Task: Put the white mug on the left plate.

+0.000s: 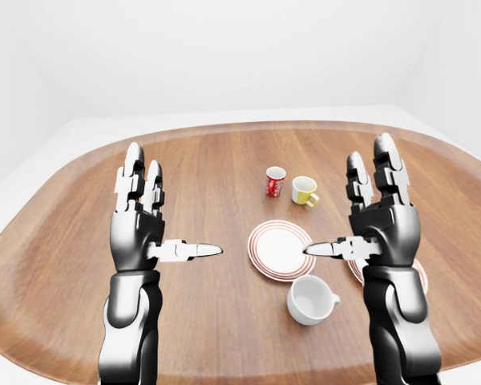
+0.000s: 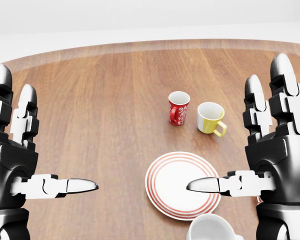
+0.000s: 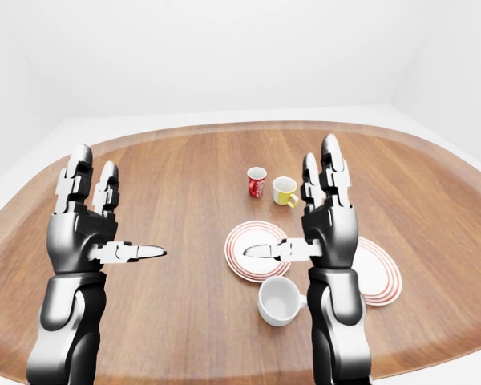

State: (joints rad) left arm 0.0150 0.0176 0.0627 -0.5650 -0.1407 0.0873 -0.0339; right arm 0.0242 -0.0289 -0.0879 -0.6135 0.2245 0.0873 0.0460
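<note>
The white mug stands upright on the wooden table, handle to the right, just below the left plate, a white plate with red rings that carries nothing. My left hand is open and empty, fingers up, held above the table at the left. My right hand is open and empty too, raised to the right of the mug, and its thumb tip overlaps the left plate's right rim in the view. Neither hand touches the mug.
A second red-ringed plate lies to the right, partly hidden behind my right arm. A red patterned mug and a yellow-and-white mug stand above the left plate. The oval wooden table has a raised rim.
</note>
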